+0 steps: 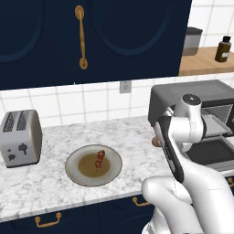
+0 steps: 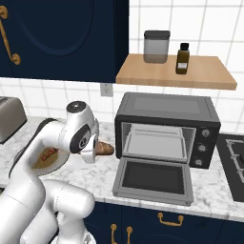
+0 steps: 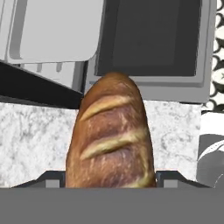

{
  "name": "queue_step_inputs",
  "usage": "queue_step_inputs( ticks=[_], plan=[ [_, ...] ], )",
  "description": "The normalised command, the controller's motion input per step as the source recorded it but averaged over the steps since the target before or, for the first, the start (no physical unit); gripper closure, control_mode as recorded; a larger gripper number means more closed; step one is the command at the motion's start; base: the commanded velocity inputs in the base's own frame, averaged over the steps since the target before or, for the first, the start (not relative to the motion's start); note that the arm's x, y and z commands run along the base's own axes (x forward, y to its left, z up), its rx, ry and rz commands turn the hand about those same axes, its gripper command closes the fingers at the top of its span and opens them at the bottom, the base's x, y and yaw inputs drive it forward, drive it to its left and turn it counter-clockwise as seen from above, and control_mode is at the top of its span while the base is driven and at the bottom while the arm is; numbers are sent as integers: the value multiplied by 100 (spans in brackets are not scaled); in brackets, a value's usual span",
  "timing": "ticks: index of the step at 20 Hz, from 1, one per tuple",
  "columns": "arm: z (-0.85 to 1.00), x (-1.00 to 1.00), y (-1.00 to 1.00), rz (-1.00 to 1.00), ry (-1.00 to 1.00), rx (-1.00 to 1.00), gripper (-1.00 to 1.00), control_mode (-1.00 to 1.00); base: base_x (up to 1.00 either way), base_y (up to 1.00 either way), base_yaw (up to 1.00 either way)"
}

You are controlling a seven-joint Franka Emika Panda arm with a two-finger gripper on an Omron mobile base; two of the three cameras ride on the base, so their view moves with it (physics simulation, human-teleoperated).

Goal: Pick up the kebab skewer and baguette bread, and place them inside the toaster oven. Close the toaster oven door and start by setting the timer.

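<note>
The gripper [image 3: 110,181] clasped the baguette bread [image 3: 112,140] just above the worktop [image 1: 50,178], beside the toaster oven [image 2: 167,128] with its door [image 2: 153,180] down. Arm folded, hand pointing downward. Next, seemingly: carrying the loaf onto the rack. The kebab skewer [image 1: 99,158] waited on its plate [image 1: 73,173].

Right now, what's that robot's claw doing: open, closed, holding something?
Gripper: closed on the baguette bread, which sticks out toward the toaster oven door.
</note>
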Motion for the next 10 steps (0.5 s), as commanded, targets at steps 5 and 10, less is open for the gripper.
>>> queue_step_inputs(
  ticks=[5,10],
  plan=[
    [9,-5,-91,-3,-14,0,100,-100,0,0,0],
    [16,0,-97,0,-14,1,100,-100,0,0,0]
  ],
)
